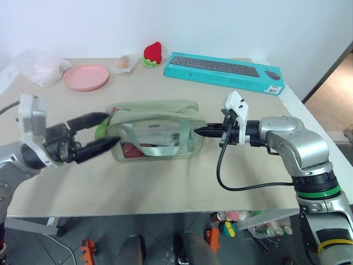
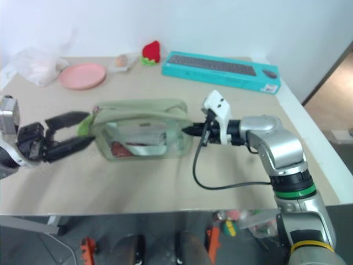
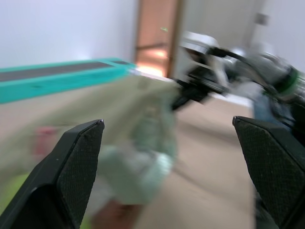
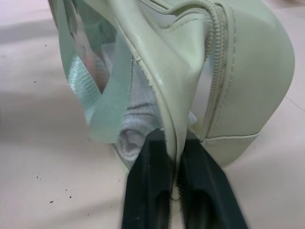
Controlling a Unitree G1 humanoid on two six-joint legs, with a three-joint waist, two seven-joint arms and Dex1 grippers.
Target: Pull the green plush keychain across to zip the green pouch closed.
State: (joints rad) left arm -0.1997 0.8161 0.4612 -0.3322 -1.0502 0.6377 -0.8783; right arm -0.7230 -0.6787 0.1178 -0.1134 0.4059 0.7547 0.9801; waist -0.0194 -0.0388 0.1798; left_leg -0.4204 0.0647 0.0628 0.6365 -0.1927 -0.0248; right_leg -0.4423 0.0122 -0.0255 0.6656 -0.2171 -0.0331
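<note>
The green pouch is seen lying at the centre of the frame on the table, its clear side panel turned toward the camera and its strap draped across that panel. At its left end, the green plush keychain is glimpsed as a bright lime patch between the fingers of the left gripper, which are spread wide and are not yet closed on it. At the pouch's right end, the right gripper is pressed together on a fold of the pouch's end seam. The task is judged to be at an early stage: the pouch appears to be anchored at one end, while the keychain sits at the far left end, so the grasp and the whole pull across the zipper are thought to remain. In the right wrist view, the pinch is shown closely: a ridge of sage fabric is clamped between the two black fingers, with the zipper track running up beside it, a detail too small to be made out from the head camera. The left wrist view is blurred; the open fingers are seen framing the pouch, with the right arm beyond. In the upper part of the head views, a pink plate, a red plush strawberry and a teal keyboard box are shown.
</note>
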